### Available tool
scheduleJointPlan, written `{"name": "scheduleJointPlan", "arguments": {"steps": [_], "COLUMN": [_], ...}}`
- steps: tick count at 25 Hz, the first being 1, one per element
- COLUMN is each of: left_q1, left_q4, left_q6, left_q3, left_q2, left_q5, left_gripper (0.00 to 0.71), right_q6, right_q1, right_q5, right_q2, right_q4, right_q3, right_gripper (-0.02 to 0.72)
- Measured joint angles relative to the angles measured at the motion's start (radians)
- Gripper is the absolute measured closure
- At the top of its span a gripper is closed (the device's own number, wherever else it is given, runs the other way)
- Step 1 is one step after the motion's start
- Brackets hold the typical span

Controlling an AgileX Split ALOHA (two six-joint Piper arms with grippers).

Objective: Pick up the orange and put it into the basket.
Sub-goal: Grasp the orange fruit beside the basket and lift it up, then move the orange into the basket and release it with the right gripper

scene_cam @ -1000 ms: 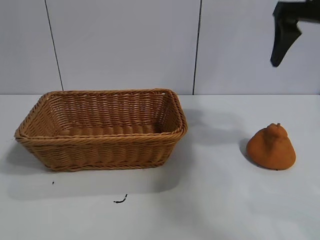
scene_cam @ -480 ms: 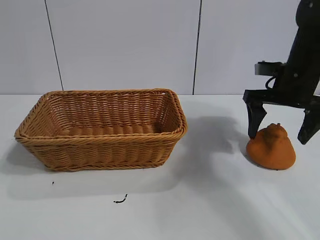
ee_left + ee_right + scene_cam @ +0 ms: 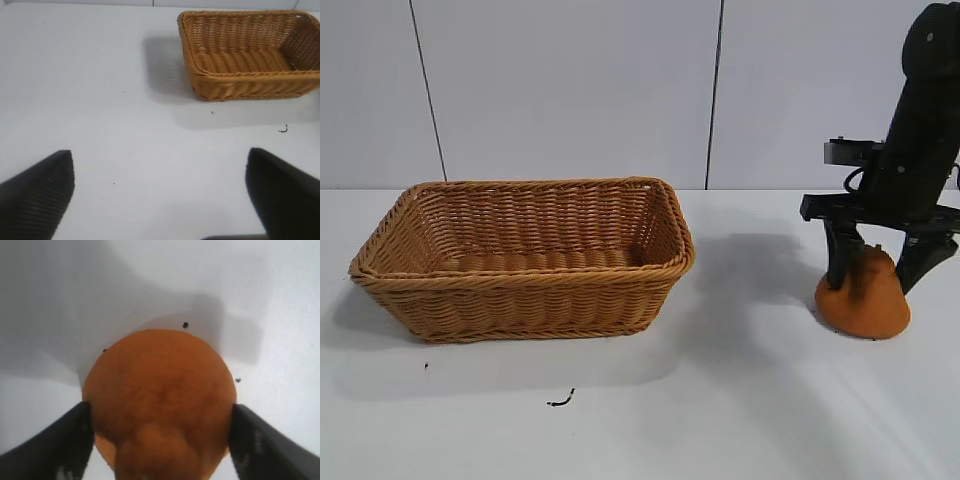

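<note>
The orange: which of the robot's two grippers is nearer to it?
The right gripper. Its closed fingers grip the orange on the table. The left gripper hangs open over bare table, beyond the basket.

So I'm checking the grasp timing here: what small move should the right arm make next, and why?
Probably lift the right gripper. Its fingers grip the orange, one on each side, and the fruit sits on the table, not lifted. The basket is empty.

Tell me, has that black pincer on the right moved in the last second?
Yes. The right pincer has come down from the top corner, high above the table, and now straddles the orange, one finger on each side. The basket sits where it was.
</note>
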State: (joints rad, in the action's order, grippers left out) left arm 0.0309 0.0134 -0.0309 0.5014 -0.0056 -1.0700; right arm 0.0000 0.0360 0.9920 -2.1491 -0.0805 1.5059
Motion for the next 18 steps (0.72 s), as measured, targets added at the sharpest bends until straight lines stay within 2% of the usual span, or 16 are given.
{"name": "scheduleJointPlan", "arguments": {"steps": [4, 9, 13, 18], "left_q1": [0.000, 0.000, 0.000, 0.000], "left_q4": [0.000, 0.000, 0.000, 0.000], "left_q6": [0.000, 0.000, 0.000, 0.000], "left_q3": [0.000, 0.000, 0.000, 0.000], "left_q2": [0.000, 0.000, 0.000, 0.000], "left_q5": [0.000, 0.000, 0.000, 0.000], "left_gripper": [0.044, 0.044, 0.044, 0.044], "right_q6": [0.000, -0.006, 0.000, 0.018], "right_q1": [0.000, 0.000, 0.000, 0.016], "right_q5": [0.089, 0.197, 0.213, 0.223], "right_q2": [0.023, 0.058, 0.059, 0.059], "right_q4": [0.000, -0.018, -0.037, -0.046], "right_q3": [0.092, 0.308, 0.445, 0.523], "right_gripper": [0.654, 0.654, 0.654, 0.654]}}
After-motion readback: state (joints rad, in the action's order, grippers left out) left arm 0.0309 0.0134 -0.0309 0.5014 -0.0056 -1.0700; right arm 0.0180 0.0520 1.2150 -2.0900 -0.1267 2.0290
